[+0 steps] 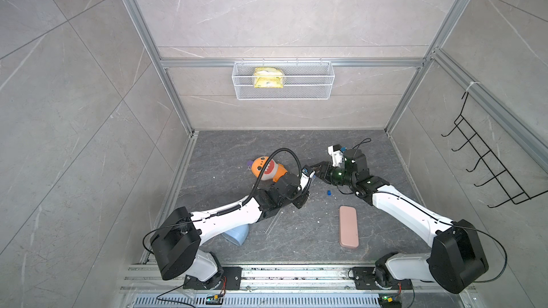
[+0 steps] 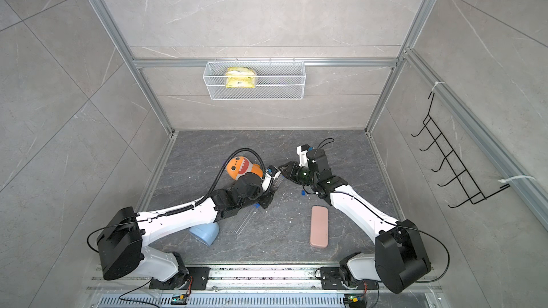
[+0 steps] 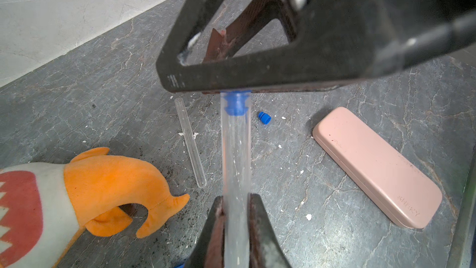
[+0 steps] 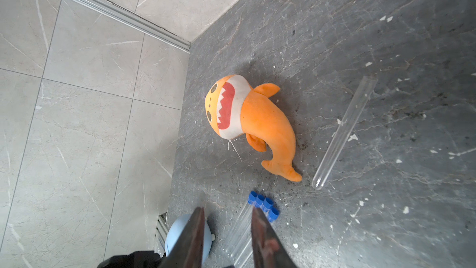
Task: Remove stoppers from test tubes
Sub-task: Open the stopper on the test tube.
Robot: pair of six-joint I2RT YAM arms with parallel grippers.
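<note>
Noted test tube (image 3: pixel 236 155) clamped in left gripper (image 3: pixel 237 199), long axis running straight out from its jaws to blue stopper (image 3: pixel 235 104) at far end, head tucked behind right gripper (image 4: pixel 228 212); found that gripper nearer, jaws narrowly parted, hold on stopper unconfirmed.

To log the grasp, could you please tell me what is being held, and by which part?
The left claw clamps a tube on its bare body, well away from its stopper.
</note>
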